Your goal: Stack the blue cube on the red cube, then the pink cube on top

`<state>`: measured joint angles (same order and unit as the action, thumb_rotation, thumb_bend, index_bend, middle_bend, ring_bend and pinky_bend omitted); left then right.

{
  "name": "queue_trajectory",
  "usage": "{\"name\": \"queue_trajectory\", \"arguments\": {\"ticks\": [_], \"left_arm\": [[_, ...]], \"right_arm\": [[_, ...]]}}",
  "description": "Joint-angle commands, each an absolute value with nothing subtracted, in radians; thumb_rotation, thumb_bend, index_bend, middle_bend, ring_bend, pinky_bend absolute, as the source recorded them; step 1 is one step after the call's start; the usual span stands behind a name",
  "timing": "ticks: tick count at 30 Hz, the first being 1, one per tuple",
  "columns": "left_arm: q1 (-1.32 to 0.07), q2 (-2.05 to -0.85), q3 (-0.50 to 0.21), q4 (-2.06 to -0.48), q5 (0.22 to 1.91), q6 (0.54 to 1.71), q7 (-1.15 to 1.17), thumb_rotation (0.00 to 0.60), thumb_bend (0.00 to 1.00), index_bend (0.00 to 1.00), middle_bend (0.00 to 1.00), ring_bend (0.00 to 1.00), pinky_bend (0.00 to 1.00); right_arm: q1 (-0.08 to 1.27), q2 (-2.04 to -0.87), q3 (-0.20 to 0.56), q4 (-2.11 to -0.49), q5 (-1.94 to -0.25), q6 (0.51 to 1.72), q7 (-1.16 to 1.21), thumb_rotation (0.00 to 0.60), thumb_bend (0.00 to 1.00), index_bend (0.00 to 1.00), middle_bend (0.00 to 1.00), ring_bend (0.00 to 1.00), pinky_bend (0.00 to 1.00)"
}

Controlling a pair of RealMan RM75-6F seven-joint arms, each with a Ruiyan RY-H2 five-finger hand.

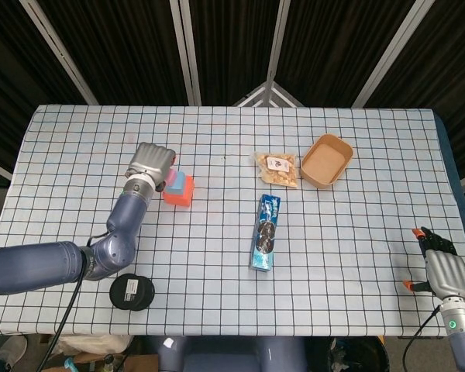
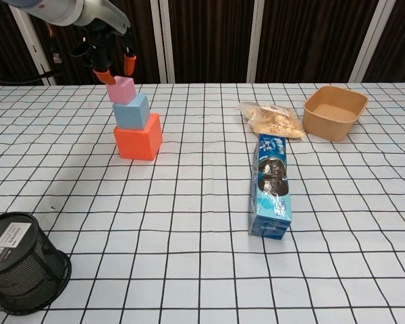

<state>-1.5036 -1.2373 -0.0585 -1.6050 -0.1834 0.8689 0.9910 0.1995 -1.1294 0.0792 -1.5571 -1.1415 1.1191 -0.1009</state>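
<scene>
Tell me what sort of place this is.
Probably a robot test bench, not a home: a table under a grid-printed cloth, dark curtains on metal posts behind it, and mixed props such as stacked cubes and a cookie box.

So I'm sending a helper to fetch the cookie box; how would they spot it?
Start from the checked tablecloth, then the squarish brown bowl at its far right. The cookie box lies nearer the middle, just below a clear snack bag: long, blue, lying flat.
</scene>
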Motion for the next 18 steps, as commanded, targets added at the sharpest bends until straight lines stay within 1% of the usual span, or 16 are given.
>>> {"name": "queue_trajectory", "arguments": {"ticks": [1, 18], "left_arm": [[-1.499, -1.24, -0.058, -1.602, -0.181, 0.868, 0.99, 0.6, 0.39, 0.34, 0.82, 0.65, 0.7], [-1.486, -1.284, -0.061, -1.55, -0.165, 0.854, 1.002, 0.6, 0.39, 0.36, 0.83, 0.65, 0.7]], "right_arm": [[0.2, -1.129, 0.079, -1.557, -1.14, 1.118, -0.1, 0.6, 0.1, 0.03, 0.04, 0.06, 0.09], [0.206, -1.129, 0.08, -1.553, -1.125, 1.099, -0.098, 0.6, 0.09, 0.03, 0.04, 0.06, 0.09]]}}
